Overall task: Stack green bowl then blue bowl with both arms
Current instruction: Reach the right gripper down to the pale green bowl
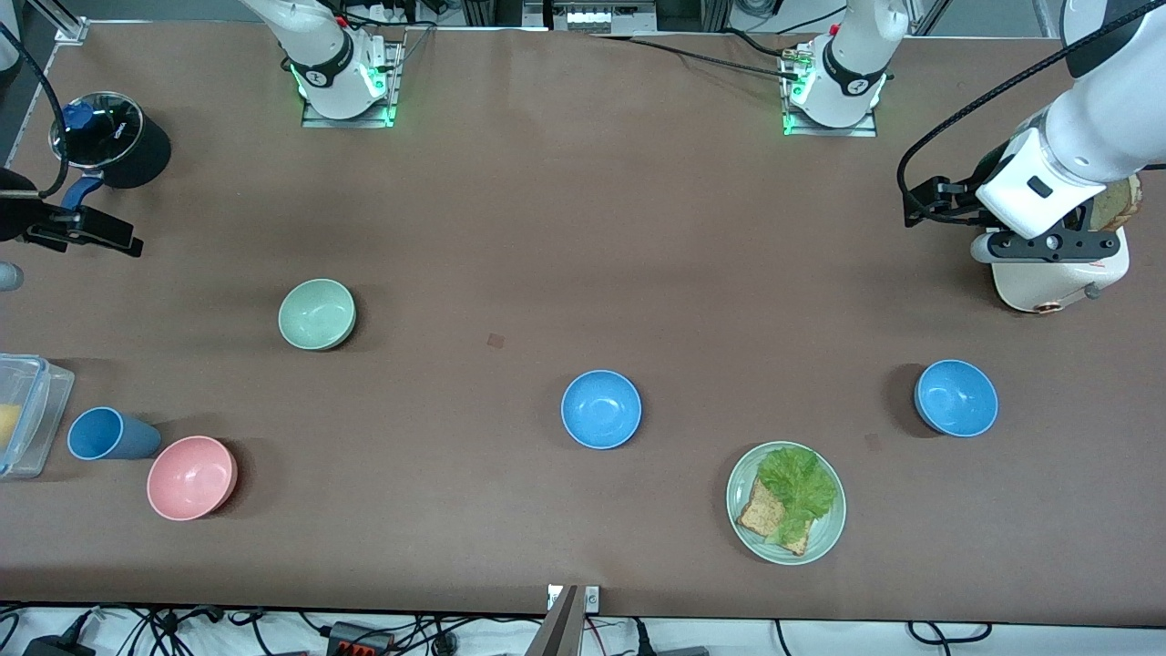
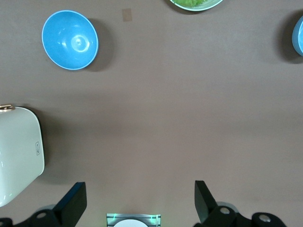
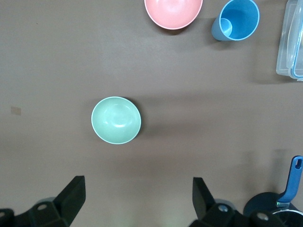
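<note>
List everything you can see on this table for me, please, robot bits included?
green bowl: 1, pale green, toward the right arm's end
blue bowls: 2, sky blue, one mid-table, one toward the left arm's end
pink bowl: 1, pink, beside the blue cup
plate: 1, pale green, holding lettuce and bread
clear container: 1, beside the cup
black pot: 1, near the right arm's end
white appliance: 1, under the left gripper
left gripper: open, up over the table
right gripper: open, up over the table

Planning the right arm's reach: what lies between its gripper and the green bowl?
Only bare table between the right gripper and the green bowl, per the right wrist view.
</note>
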You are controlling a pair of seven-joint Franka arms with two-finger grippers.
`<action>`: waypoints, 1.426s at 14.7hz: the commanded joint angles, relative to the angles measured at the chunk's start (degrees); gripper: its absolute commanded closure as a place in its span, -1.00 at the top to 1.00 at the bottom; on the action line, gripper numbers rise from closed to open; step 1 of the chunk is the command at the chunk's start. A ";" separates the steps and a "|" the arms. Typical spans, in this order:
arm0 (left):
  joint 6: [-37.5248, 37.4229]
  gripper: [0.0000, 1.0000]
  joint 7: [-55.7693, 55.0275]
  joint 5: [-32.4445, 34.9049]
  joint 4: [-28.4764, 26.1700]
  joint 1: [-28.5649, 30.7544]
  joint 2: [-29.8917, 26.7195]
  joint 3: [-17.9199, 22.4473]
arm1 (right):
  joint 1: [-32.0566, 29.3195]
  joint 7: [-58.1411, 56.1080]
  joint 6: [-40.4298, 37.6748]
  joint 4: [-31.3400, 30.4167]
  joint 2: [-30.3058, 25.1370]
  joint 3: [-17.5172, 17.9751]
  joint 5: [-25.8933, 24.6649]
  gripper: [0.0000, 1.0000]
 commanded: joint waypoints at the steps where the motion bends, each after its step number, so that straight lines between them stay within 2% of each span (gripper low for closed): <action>1: -1.20 1.00 0.44 0.62 1.88 -0.11 0.88 0.14 | 0.22 0.45 1.82 -2.01 -1.84 -0.10 -0.15 1.00; 7: -1.20 1.00 0.35 0.71 2.40 -0.11 1.05 0.31 | 0.14 0.36 2.18 -2.01 -1.23 -0.10 -0.06 1.00; 10: -1.64 1.00 0.27 0.80 2.67 -0.19 1.49 0.23 | 0.14 0.36 2.79 -1.83 4.55 -0.10 -0.06 1.00; 15: -1.99 1.00 0.35 0.97 3.02 -0.19 1.67 0.22 | -0.04 -0.34 8.24 -1.30 16.68 0.08 -0.15 1.00; 18: -1.91 1.00 0.44 1.06 3.11 -0.19 1.67 0.22 | 2.77 0.27 8.41 -1.56 21.61 0.08 -0.77 1.00; 21: -1.99 1.00 0.35 0.89 3.11 -0.19 2.19 0.40 | 2.16 0.19 8.42 -2.35 25.92 0.17 1.42 1.00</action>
